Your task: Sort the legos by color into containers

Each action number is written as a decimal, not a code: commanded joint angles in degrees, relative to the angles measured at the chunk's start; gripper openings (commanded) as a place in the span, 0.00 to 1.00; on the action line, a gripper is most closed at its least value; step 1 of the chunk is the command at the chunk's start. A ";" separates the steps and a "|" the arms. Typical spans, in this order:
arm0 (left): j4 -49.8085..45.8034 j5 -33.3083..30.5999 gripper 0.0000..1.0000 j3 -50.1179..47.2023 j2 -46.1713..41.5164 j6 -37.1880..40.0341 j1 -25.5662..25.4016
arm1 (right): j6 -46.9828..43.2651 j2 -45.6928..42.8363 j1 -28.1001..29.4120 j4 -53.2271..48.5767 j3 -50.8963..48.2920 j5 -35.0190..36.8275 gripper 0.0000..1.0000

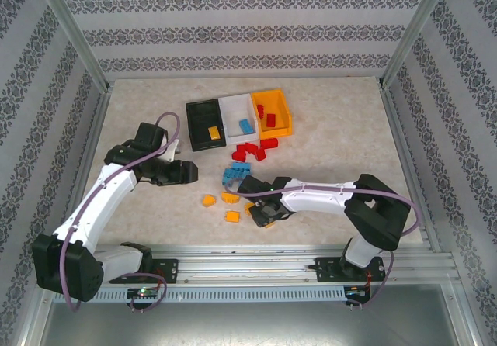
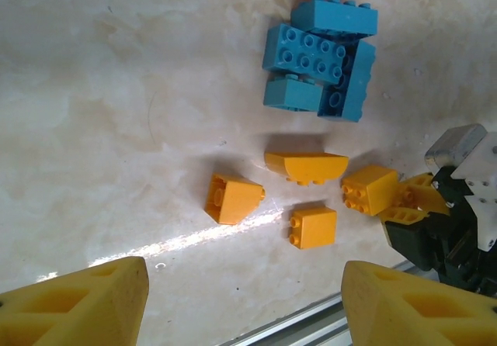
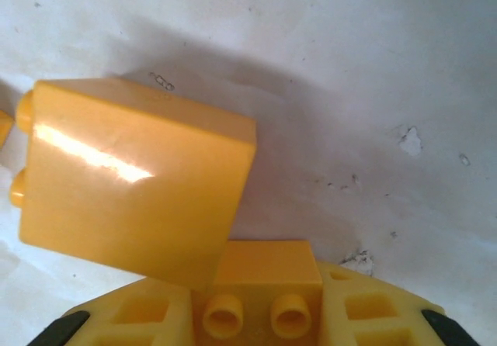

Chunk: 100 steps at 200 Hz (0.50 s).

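Observation:
The black bin (image 1: pixel 200 113), white bin (image 1: pixel 233 107) and orange-yellow bin (image 1: pixel 281 102) stand in a row at the back. In them lie an orange lego (image 1: pixel 213 133), a blue lego (image 1: pixel 245 125) and red legos (image 1: pixel 271 119). Loose red legos (image 1: pixel 252 151), a blue cluster (image 1: pixel 234 174) (image 2: pixel 322 59) and orange legos (image 1: pixel 208 201) (image 2: pixel 233 198) lie in front. My right gripper (image 1: pixel 264 216) (image 3: pixel 264 311) is shut on a small orange-yellow lego (image 3: pixel 268 272), low over the table, with a bigger orange lego (image 3: pixel 132 179) leaning against it. My left gripper (image 1: pixel 189 172) (image 2: pixel 245 280) hangs open to the left of the pile, nothing between its fingers.
Metal frame posts and patterned walls close the table on three sides. A metal rail (image 1: pixel 256 264) runs along the near edge. In the left wrist view the right arm's black head (image 2: pixel 458 230) sits close to two more orange legos (image 2: pixel 313 227).

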 commanded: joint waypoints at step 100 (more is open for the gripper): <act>14.07 6.74 0.67 -12.78 -3.85 -3.86 -0.38 | -5.08 8.04 -13.04 -0.40 34.37 -9.67 0.30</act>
